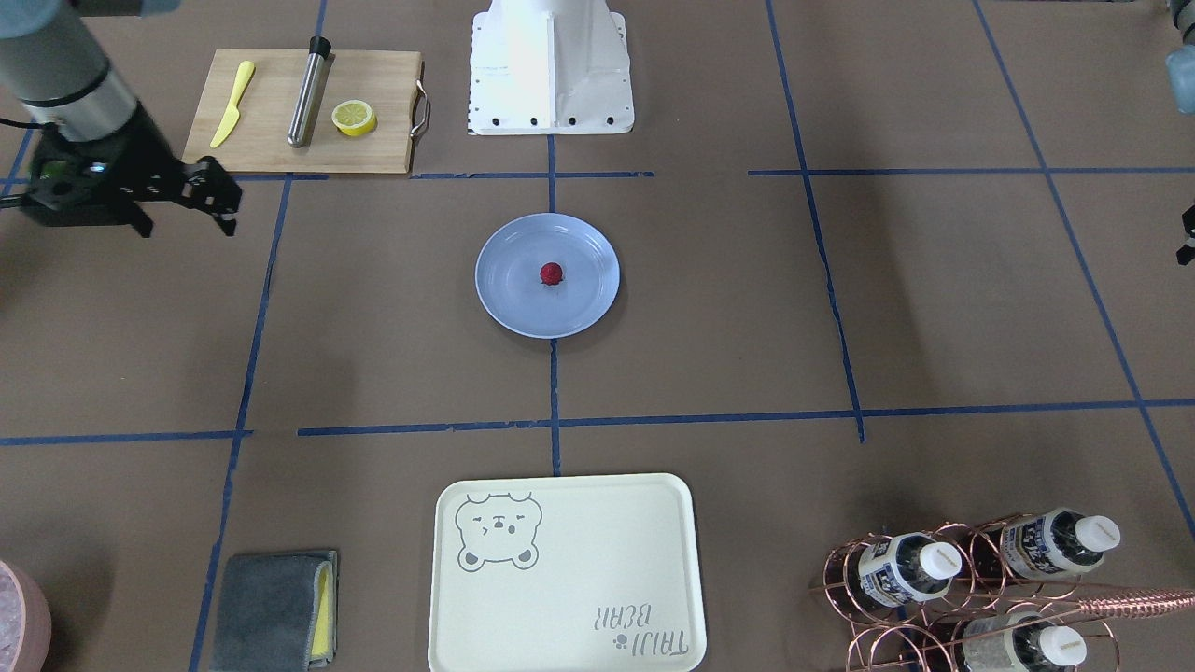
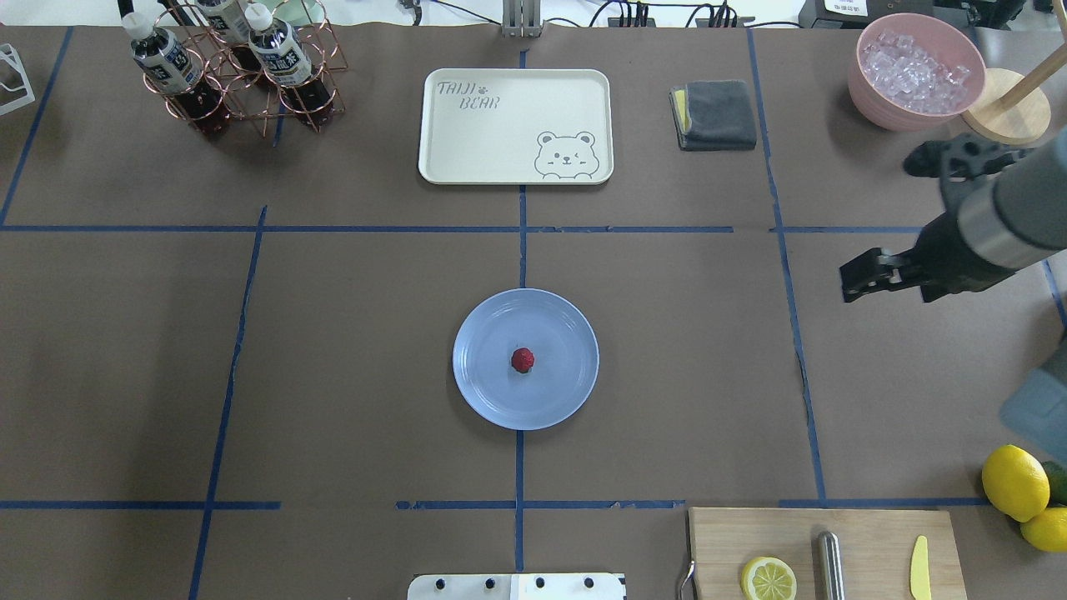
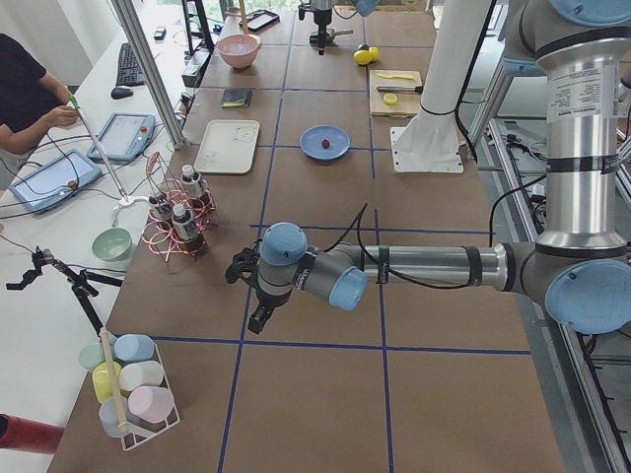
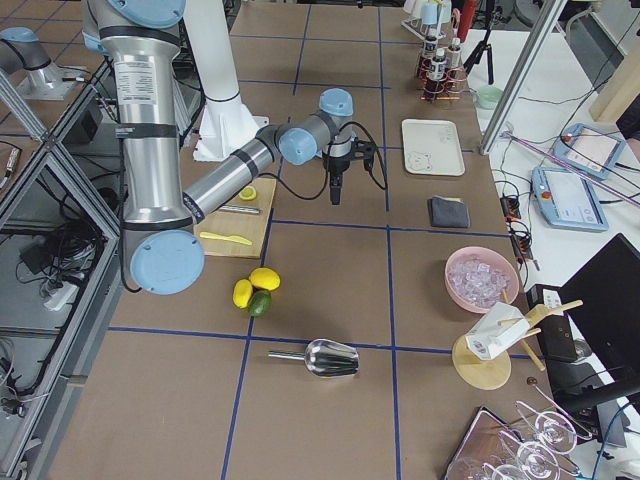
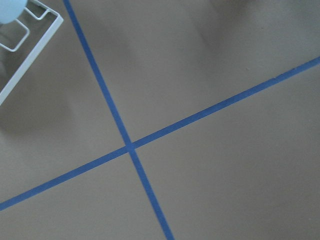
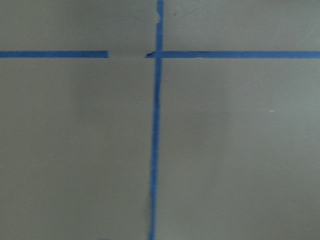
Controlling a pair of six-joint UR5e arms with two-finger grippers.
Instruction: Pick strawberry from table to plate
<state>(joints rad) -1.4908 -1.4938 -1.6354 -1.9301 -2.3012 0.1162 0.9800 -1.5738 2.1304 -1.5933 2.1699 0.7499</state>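
Observation:
The small dark-red strawberry [image 1: 552,273] [image 2: 523,360] lies in the middle of the round light-blue plate [image 1: 509,280] [image 2: 488,329], which sits at the centre of the brown taped table [image 1: 709,308]. My right gripper [image 1: 187,229] [image 2: 875,279] hangs open and empty above the table, well to the robot's right of the plate, pointing down. My left gripper [image 3: 248,296] hovers far off at the left end of the table. Only a sliver of it shows in the front-facing view, but it is open and empty.
A wooden cutting board [image 1: 271,140] holds a lemon half [image 1: 354,118], a steel rod and a yellow knife. A cream bear tray [image 2: 475,142], a grey cloth [image 2: 715,114], a copper bottle rack [image 2: 225,71], a pink ice bowl [image 2: 871,108] and whole lemons [image 2: 1014,482] ring the table.

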